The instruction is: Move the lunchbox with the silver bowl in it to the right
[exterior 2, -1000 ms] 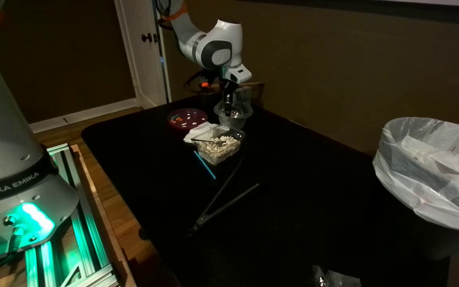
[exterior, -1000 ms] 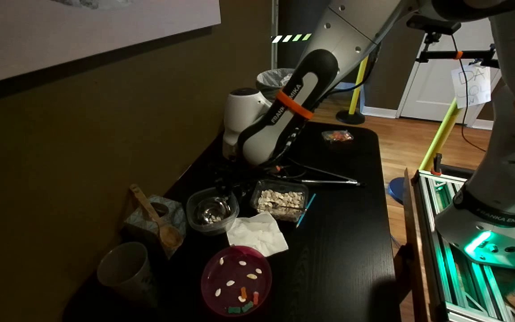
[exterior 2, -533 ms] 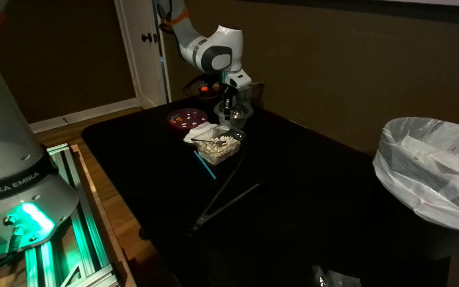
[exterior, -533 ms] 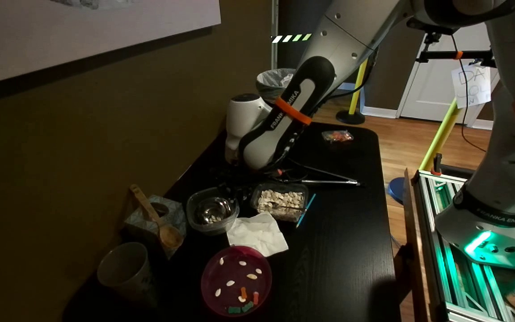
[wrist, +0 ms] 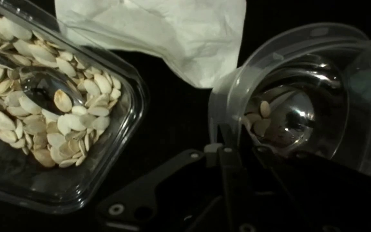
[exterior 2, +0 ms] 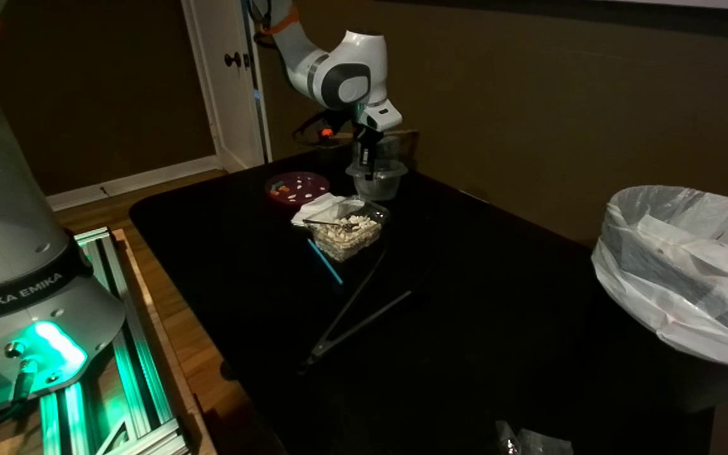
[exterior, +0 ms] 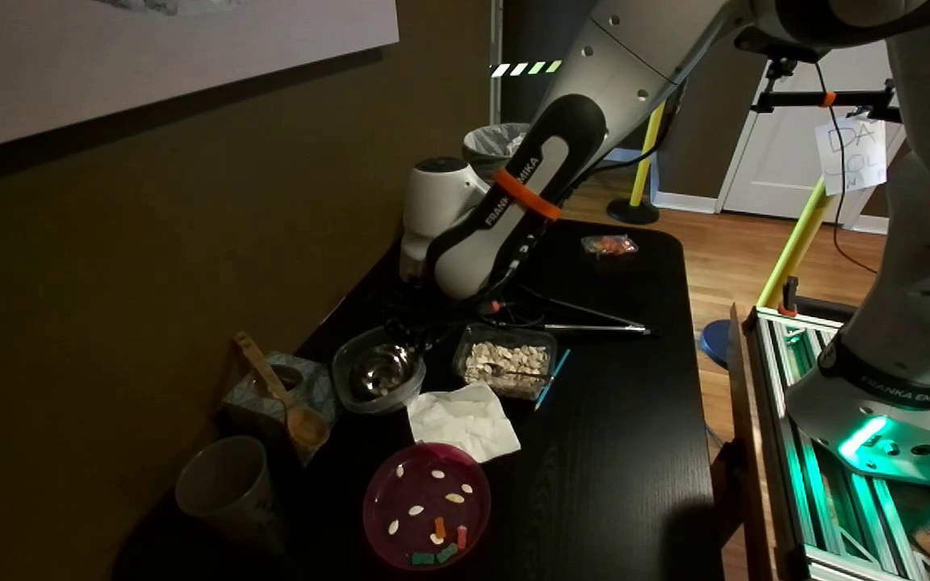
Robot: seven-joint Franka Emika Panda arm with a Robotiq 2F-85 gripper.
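Wrist view: shows the lunchbox (wrist: 362, 93), see-through and round-cornered, toward three o'clock, with the silver bowl (wrist: 296, 96) inside it and a few seeds (wrist: 261, 126) at nine o'clock within that bowl. Grips the lunchbox wall at about eight o'clock on its rim with the hand (wrist: 233, 137), closed in narrow, one finger to each side of the wall. Cannot tell about contact between the base of the lunchbox and the dark bench (exterior: 618, 452). Toward nine o'clock, well apart from the lunchbox, takes in a clear tray (wrist: 142, 96) of heaped seeds (wrist: 40, 140), with a spoon (wrist: 32, 80) lying among them. Toward twelve, between tray and lunchbox, takes in a creased paper napkin (wrist: 159, 29). In an exterior view, going round from the lunchbox, has a wooden spoon (exterior: 306, 424) toward nine o'clock, a translucent cup (exterior: 227, 500) toward eight and a dark red dish (exterior: 380, 504) toward five, carrying scattered seeds (exterior: 416, 511) and a few coloured pieces (exterior: 423, 558). From the tray in that same view, has a blue stick (exterior: 552, 379) just beside at three o'clock and spread tongs (exterior: 594, 328) near at two. In an exterior view, has a lined bin (exterior 2: 629, 287) toward three o'clock, well apart from the lunchbox and the hand, both near twelve.
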